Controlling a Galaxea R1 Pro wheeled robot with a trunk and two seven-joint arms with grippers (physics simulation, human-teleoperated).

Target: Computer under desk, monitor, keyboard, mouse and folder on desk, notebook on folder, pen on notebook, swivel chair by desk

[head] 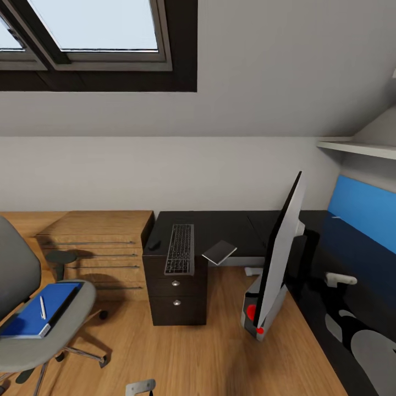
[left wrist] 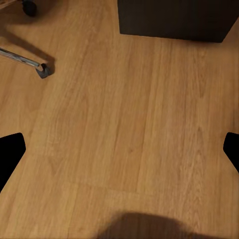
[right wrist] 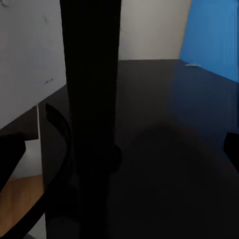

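Note:
The grey swivel chair (head: pixel 22 308) stands at the left. On its seat lies the blue folder (head: pixel 33 319) with the white pen (head: pixel 42 307) on top. The keyboard (head: pixel 180 248) and the small black mouse (head: pixel 154 243) lie on the black desk (head: pixel 231 225) above its drawer unit. The grey notebook (head: pixel 220 251) overhangs the desk's front edge. Edge-on, the monitor (head: pixel 283 242) stands at the desk's right wing, over the silver computer (head: pixel 251 308) on the floor. My left gripper (left wrist: pixel 119 149) hangs open above the floor. Open too, my right gripper (right wrist: pixel 119 152) faces the monitor's black stand (right wrist: pixel 92 99).
A light wooden drawer chest (head: pixel 99 247) stands left of the desk, behind the chair. A blue wall panel (head: pixel 363 209) and a white shelf (head: pixel 357 147) are at the right. A chair caster (left wrist: pixel 42 69) and the drawer unit's base (left wrist: pixel 174 20) border open wooden floor (head: pixel 192 352).

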